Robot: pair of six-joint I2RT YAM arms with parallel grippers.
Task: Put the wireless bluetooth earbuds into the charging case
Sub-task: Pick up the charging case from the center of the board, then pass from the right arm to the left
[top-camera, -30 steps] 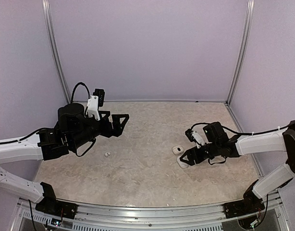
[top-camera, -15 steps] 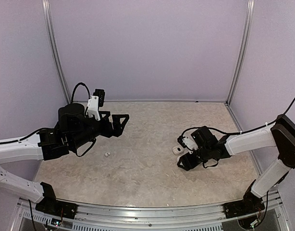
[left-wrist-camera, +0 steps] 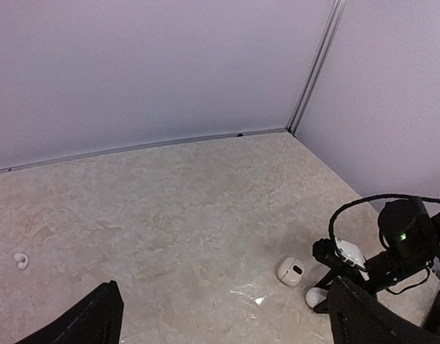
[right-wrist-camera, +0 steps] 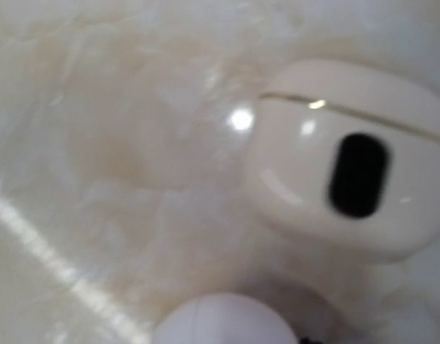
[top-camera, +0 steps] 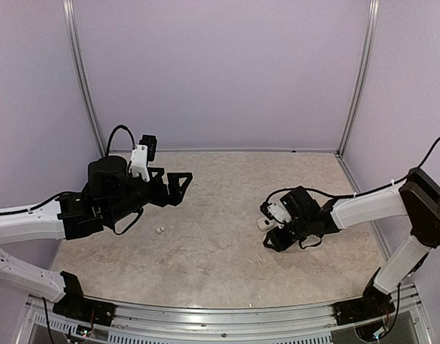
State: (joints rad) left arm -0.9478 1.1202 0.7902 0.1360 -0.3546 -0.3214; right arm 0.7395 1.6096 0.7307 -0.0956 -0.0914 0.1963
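Top, left-wrist and right-wrist views of the table (top-camera: 220, 279), a pale marbled surface.

The charging case (top-camera: 264, 223) is seen lying closed on the right half of the table, well away from the far edge and nearer the right edge. In the right-wrist view its seam is seen as a thin line above a dark oval spot (right-wrist-camera: 357, 175) on its face.

The right gripper (top-camera: 270, 240) is lowered to the surface just beside the case, on its near side. A white rounded object (left-wrist-camera: 314, 295) is found at its tip, and the same object fills the bottom edge of the right-wrist view. This gripper is partly open, but whether it is closing cannot be told.

The left gripper (top-camera: 183, 185) is held above the left half of the table, with its fingers (left-wrist-camera: 98, 319) spread wide and nothing between them.

One earbud (top-camera: 160, 230) is seen lying on the left half of the table, near the left gripper and well apart from the case. A second earbud cannot be made out.
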